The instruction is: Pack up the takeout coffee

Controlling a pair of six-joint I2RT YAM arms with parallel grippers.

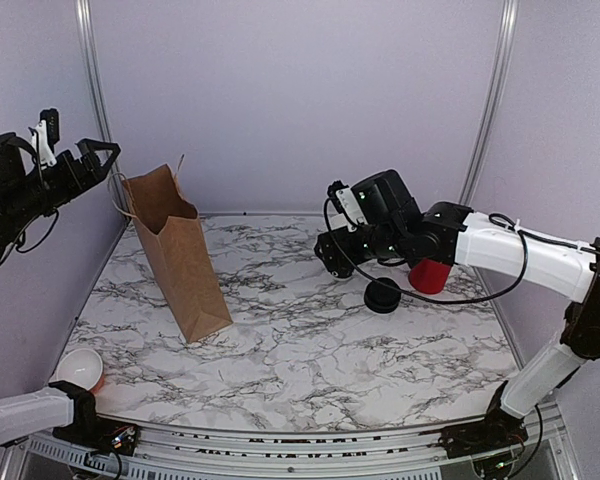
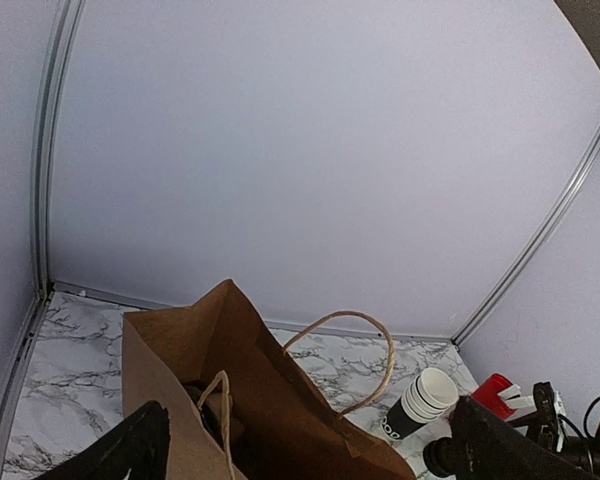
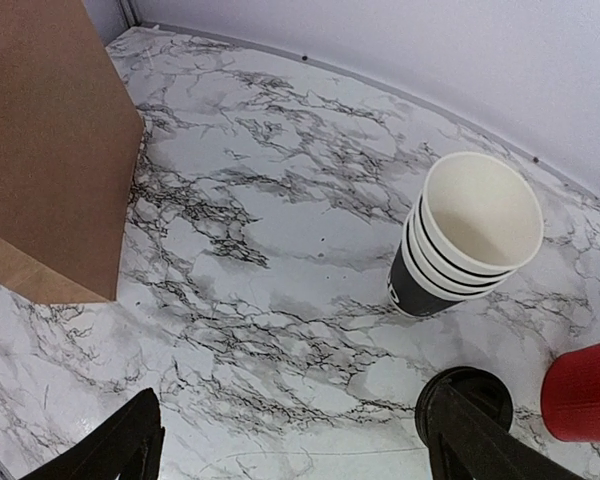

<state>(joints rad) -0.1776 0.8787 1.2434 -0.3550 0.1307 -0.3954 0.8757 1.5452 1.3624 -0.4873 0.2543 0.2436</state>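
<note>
The brown paper bag [image 1: 185, 262] stands open at the left of the marble table. In the left wrist view I look down into the bag [image 2: 280, 410]. A dark rounded shape [image 2: 202, 400] lies deep inside it; I cannot tell whether it is the takeout coffee. No single lidded black cup shows on the table. My left gripper [image 1: 100, 160] is open and empty, above and left of the bag's mouth. My right gripper [image 1: 335, 255] is open and empty, hovering over the table right of centre, with bare marble between its fingers in the right wrist view [image 3: 295, 450].
A stack of white-rimmed nested black cups [image 3: 470, 240] stands near a round black lid [image 3: 467, 395] and a red cup [image 3: 585, 390] at the right. The lid [image 1: 383, 295] and red cup [image 1: 430, 275] also show from above. A white-inside cup [image 1: 80, 368] sits at the near left edge.
</note>
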